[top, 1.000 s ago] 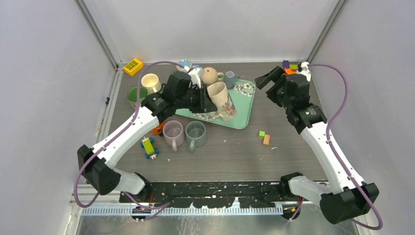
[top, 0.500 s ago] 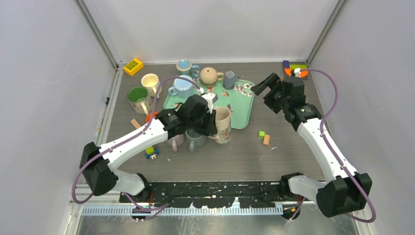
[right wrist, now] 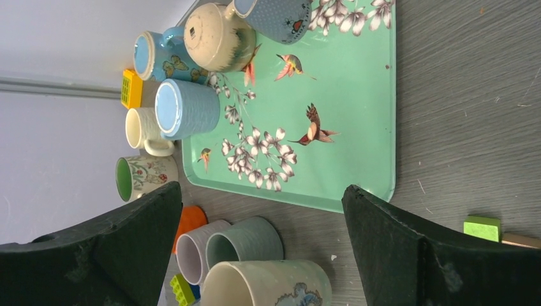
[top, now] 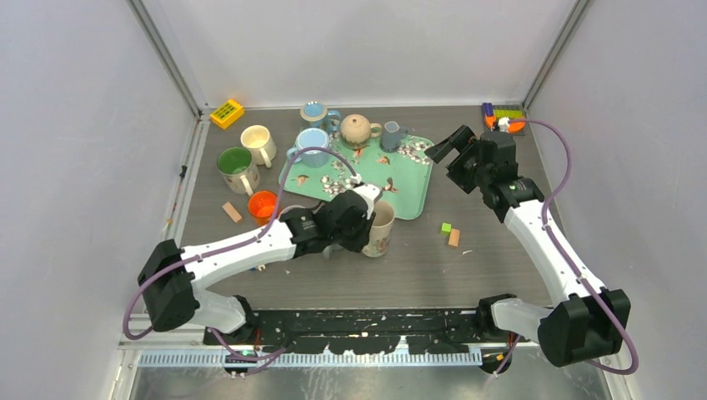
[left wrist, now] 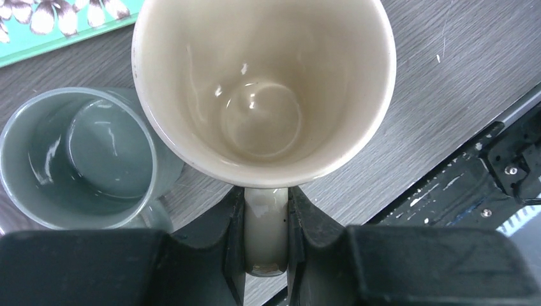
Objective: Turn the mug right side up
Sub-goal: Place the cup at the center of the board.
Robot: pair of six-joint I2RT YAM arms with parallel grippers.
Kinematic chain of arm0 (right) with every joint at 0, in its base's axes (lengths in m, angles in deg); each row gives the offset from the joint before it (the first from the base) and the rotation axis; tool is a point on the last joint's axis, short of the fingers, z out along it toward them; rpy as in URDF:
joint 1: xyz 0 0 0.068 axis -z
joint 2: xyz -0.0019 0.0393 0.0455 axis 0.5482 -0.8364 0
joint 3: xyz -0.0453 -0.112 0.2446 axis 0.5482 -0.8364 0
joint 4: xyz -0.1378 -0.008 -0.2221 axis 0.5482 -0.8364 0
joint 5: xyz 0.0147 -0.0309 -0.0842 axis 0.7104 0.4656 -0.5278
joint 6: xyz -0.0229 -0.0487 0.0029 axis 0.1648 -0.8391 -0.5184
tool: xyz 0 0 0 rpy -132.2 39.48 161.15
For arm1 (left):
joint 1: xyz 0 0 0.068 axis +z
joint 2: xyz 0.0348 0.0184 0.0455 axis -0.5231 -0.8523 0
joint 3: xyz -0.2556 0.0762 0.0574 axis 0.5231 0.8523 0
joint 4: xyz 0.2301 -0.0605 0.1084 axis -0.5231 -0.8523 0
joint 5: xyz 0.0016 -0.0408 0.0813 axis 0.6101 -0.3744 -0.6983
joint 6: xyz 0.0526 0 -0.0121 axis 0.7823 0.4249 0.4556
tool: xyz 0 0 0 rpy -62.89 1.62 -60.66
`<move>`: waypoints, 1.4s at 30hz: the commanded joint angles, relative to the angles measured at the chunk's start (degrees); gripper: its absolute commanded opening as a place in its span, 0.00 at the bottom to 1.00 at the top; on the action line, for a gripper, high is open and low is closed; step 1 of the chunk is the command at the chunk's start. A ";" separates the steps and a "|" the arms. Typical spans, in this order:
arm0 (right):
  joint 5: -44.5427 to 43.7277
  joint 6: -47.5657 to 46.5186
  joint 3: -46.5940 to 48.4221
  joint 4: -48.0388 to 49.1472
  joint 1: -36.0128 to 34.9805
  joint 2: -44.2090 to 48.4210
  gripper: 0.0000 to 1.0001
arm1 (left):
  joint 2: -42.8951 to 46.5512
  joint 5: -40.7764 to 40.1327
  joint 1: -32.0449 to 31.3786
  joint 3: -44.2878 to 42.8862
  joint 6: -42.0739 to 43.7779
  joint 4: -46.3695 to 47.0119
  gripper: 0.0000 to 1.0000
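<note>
The mug (top: 381,227) is cream with a blue print and stands mouth up just in front of the tray's near edge. My left gripper (top: 360,218) is shut on its handle. The left wrist view looks straight down into the empty mug (left wrist: 263,89), with the handle (left wrist: 266,229) pinched in the left gripper (left wrist: 266,213). I cannot tell whether its base touches the table. My right gripper (top: 444,143) hangs open over the tray's right end, apart from the mug (right wrist: 268,284), which shows at the bottom of its view; nothing lies between the right gripper (right wrist: 260,191) fingers.
A teal flowered tray (top: 410,182) holds a blue mug (top: 313,143), a teapot (top: 357,127) and a small grey jug (top: 391,133). A grey-green mug (left wrist: 83,159) sits right beside the held mug, with a lilac mug (right wrist: 194,248) to its left. An orange mug (top: 263,202), a green mug (top: 236,165) and small blocks (top: 451,233) lie around.
My left arm carried the mug from above the tray down and toward the near side, to beside the grey-green mug. The right gripper shifted slightly left and stayed open.
</note>
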 commanded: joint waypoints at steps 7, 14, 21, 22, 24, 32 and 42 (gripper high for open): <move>1.18 -0.26 -0.84 3.14 0.30 -0.86 1.00 | 0.49 -14.02 -5.84 4.28 4.49 16.74 0.00; 1.24 -0.58 -1.32 3.70 0.38 -1.71 1.00 | 1.18 -17.68 -7.91 10.15 5.91 22.23 0.00; 2.86 -0.77 -1.33 4.92 0.41 -3.40 1.00 | 2.47 -19.93 -8.34 13.55 5.59 23.63 0.00; 3.13 -0.77 -1.31 5.02 0.42 -3.80 1.00 | 2.75 -20.43 -8.32 13.92 5.48 23.55 0.00; 3.62 -0.88 -1.25 5.21 0.39 -4.47 1.00 | 3.16 -21.62 -8.40 14.61 5.23 23.33 0.00; 5.53 -1.47 -0.54 5.75 0.39 -7.06 1.00 | 4.13 -25.81 -8.40 16.57 3.50 22.10 0.03; 6.12 -2.40 0.03 4.89 0.30 -8.15 1.00 | 2.06 -23.77 -8.32 15.16 2.12 20.16 0.29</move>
